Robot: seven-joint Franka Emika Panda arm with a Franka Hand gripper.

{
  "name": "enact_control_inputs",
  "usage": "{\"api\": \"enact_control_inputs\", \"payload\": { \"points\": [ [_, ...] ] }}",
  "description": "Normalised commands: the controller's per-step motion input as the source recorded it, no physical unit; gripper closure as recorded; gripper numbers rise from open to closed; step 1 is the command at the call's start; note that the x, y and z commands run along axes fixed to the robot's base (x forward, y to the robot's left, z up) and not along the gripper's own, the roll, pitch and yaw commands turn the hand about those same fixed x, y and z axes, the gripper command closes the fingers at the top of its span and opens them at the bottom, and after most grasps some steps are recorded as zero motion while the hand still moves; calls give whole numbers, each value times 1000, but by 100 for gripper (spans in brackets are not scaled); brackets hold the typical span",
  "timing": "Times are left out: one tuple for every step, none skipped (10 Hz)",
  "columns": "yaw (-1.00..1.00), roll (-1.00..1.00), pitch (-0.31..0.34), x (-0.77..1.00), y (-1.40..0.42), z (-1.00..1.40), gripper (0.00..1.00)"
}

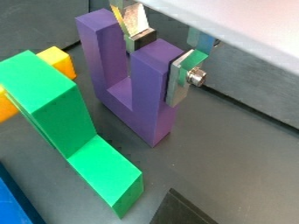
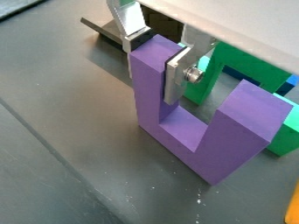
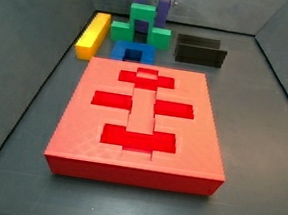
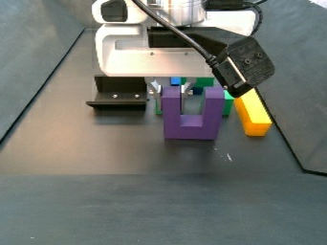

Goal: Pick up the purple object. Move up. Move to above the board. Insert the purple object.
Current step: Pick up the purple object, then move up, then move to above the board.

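The purple object [image 1: 140,96] is a U-shaped block standing upright on the dark floor, also seen in the wrist view [image 2: 198,122] and the side view [image 4: 188,117]. My gripper [image 1: 158,59] straddles one of its prongs near the top, with a silver finger plate [image 1: 181,77] flat against one face and a dark pad against the opposite face. It reads as shut on that prong in both wrist views [image 2: 156,57]. The red board [image 3: 141,119] with darker cross and bar recesses lies well away from the gripper, in the side view's foreground.
A green block [image 1: 70,122] stands right beside the purple object. A blue block [image 3: 135,50] and a yellow block [image 3: 93,34] lie near the board's far edge. The dark fixture [image 4: 118,96] stands beside the gripper. Grey walls enclose the floor.
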Motion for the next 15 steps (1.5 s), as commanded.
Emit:
{"api": "enact_control_inputs", "payload": {
  "points": [
    [0,0,0,0,0,0,100],
    [0,0,0,0,0,0,100],
    [0,0,0,0,0,833,100],
    [34,1,26,-31,-58,803,100],
    [34,16,42,-68,-54,604,100],
    [26,53,19,-36,-25,301,100],
    [0,0,0,0,0,1400,100],
    [-7,-6,16,-12,3,1400,100],
    [-1,13,35,-29,-3,1400,100],
    [2,15,34,20,6,1400,100],
    [0,-7,84,49,18,1400,100],
    [0,0,93,30,10,813,100],
    [305,3,148,-103,-1400,163,100],
    [271,40,107,-104,-1400,115,100],
    [184,63,25,-117,-1400,126,100]
  ]
}}
